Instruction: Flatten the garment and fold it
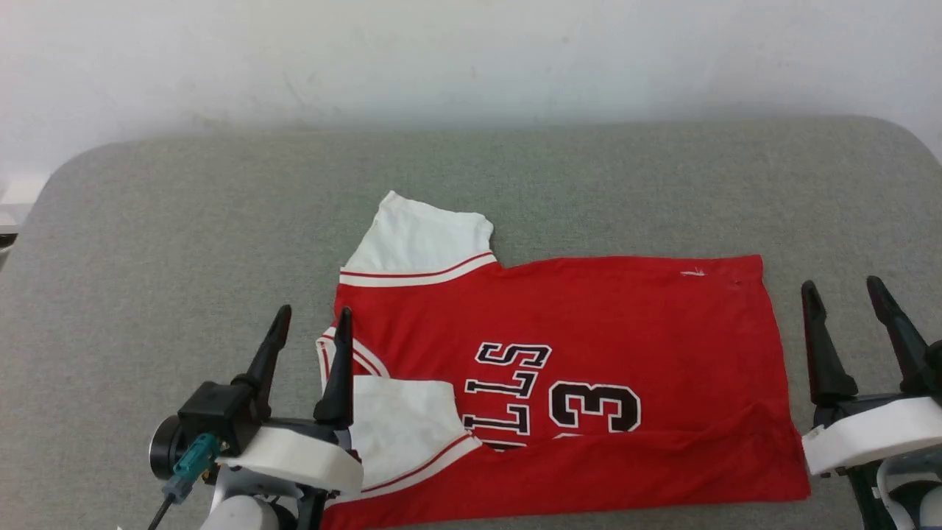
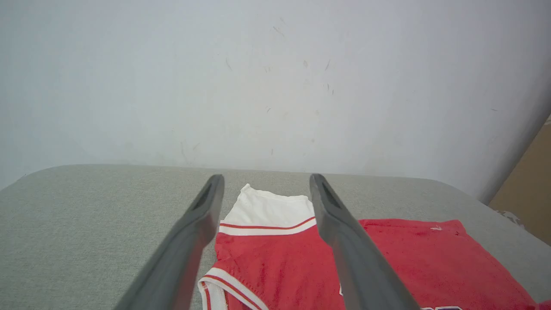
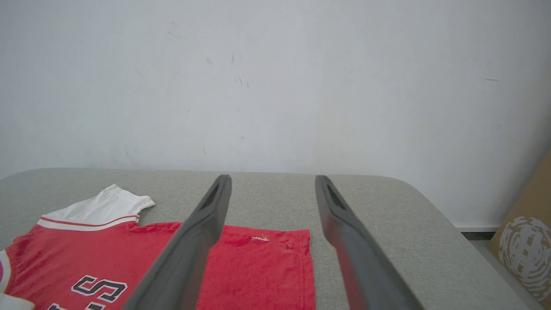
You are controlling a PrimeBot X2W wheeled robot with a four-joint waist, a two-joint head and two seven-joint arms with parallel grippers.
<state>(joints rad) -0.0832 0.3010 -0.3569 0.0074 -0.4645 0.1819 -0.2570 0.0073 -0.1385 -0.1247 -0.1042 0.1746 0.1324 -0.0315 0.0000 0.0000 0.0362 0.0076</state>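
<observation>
Both ends of the garment (image 1: 589,331), lying sideways on the bench (image 1: 184,221), are bracketed: left hand (image 1: 314,313) at its eight o'clock, right hand (image 1: 841,285) at four, each spread and empty, probably placed to grip collar and hem.

**Both arms raised, jaws apart**

I have the left gripper (image 1: 313,313) at the lower left and the right gripper (image 1: 841,284) at the lower right of my head view. Their dark fingers point forward. Both pairs of jaws stand spread and empty.
</observation>
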